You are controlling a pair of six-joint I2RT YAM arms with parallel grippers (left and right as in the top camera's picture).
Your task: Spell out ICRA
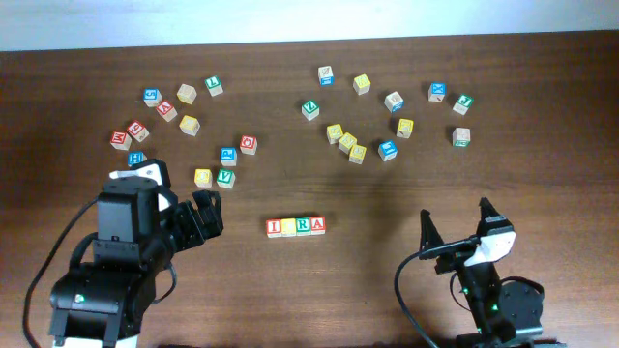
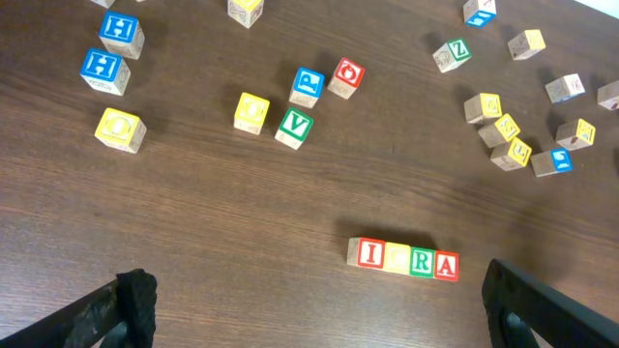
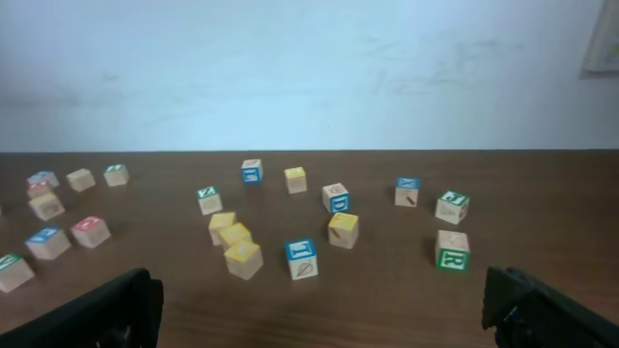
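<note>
Four wooden cubes stand side by side in a row at the table's front middle, reading left to right red I (image 1: pixel 274 227), yellow C (image 1: pixel 287 227), green R (image 1: pixel 303 226) and red A (image 1: pixel 317 225). In the left wrist view the same row shows as I (image 2: pixel 371 254), C (image 2: pixel 397 257), R (image 2: pixel 422 261) and A (image 2: pixel 446 264). My left gripper (image 1: pixel 211 215) is open and empty, just left of the row, which lies ahead of its jaws (image 2: pixel 314 309). My right gripper (image 1: pixel 456 224) is open and empty at the front right, well away from the row, facing the far cubes (image 3: pixel 319 304).
Other letter cubes lie scattered in a cluster at the back left (image 1: pixel 190 125) and another at the back right (image 1: pixel 348 142). A green V cube (image 1: pixel 225 178) and a yellow cube (image 1: pixel 202 177) sit close to the left arm. A second green R cube (image 3: pixel 452 250) lies ahead of the right gripper.
</note>
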